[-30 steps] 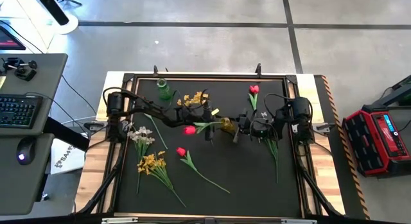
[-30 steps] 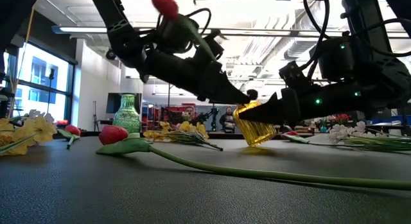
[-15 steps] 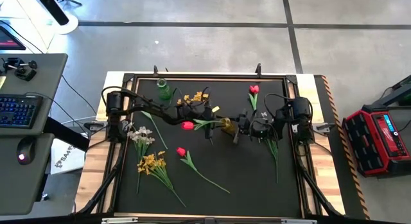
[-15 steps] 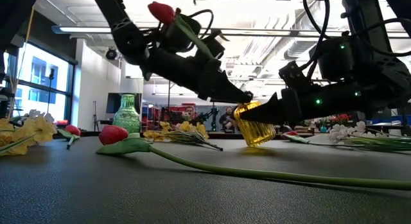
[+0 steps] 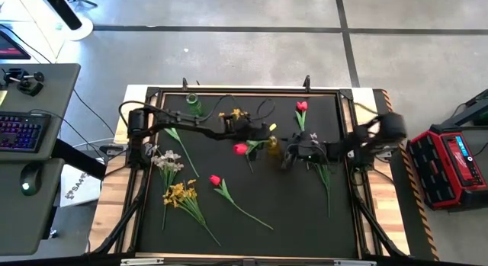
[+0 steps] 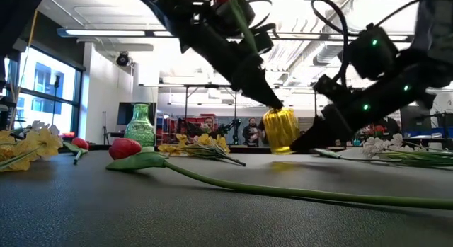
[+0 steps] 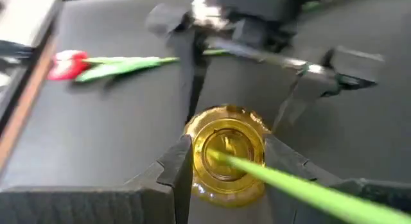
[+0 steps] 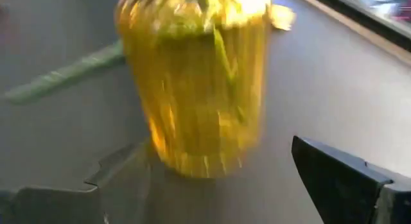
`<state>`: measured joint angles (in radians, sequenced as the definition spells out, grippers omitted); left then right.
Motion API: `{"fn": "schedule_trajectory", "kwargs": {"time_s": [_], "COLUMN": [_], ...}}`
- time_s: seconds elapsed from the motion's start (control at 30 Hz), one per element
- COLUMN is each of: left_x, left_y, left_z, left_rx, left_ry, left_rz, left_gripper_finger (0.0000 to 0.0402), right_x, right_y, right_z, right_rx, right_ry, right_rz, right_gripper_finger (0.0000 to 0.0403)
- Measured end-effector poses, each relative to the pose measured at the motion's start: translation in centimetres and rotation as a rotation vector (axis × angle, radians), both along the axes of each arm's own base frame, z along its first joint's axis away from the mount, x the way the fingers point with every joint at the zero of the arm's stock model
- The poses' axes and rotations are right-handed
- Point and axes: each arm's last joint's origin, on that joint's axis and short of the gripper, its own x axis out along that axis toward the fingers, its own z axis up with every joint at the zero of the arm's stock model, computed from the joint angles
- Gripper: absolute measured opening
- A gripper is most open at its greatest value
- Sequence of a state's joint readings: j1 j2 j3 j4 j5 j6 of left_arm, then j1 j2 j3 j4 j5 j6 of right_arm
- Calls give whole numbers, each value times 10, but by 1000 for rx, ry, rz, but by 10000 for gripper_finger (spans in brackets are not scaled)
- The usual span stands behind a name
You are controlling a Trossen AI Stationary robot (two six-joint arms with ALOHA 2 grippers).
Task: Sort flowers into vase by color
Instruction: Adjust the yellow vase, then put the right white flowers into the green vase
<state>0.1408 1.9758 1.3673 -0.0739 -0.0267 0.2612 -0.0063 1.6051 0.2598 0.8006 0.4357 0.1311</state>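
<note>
**Stem in the yellow vase, my right tool has let go**

A second ago my right tool was clamped on the yellow vase, tipping it toward the left arm. Now its fingers are spread wide and pulled back: in the right wrist view the vase stands clear between them, touching neither. The vase has gone from tilted to roughly upright, held just above the worktop by my left tool.

My left tool's fingers are apart, gripping the yellow vase at its rim, with the green stem of the red tulip passing over them. In the left wrist view the stem runs down into the vase opening, so the stem end looks seated. The bloom is still on the same side of the left tool, high above the vase.

Judgement: insertion is basically done; left tool needs to release and check the tulip doesn't tip the vase.

Still loose on the worktop: another red tulip, yellow daffodils, white sprig. Green vase well away from both tools.
</note>
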Motion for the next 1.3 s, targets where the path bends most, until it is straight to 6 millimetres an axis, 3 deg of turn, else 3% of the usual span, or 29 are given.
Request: {"fn": "schedule_trajectory", "kwargs": {"time_s": [0.13,0.3,0.57,0.63,0.9,1.1,1.3], "left_x": [12,29,57,60,52,40,26], "left_y": [17,43,64,66,79,91,92], "left_z": [10,14,4,3,19,29,55], "left_rx": [40,46,74,79,3,-30,-31], "left_ry": [21,66,141,147,129,151,147], "left_rz": [33,68,83,95,119,126,109], "left_gripper_finger": [119,118,120,142,250,262,261], "right_x": [-10,-26,-44,-44,-44,-44,-43], "right_y": [5,11,23,25,31,31,31], "right_z": [21,35,36,35,34,34,35], "right_rx": [-29,56,175,185,194,196,197], "right_ry": [5,22,86,92,88,78,71], "right_rz": [-38,-77,-107,-102,-86,-89,-88], "right_gripper_finger": [337,327,325,325,325,325,325]}}
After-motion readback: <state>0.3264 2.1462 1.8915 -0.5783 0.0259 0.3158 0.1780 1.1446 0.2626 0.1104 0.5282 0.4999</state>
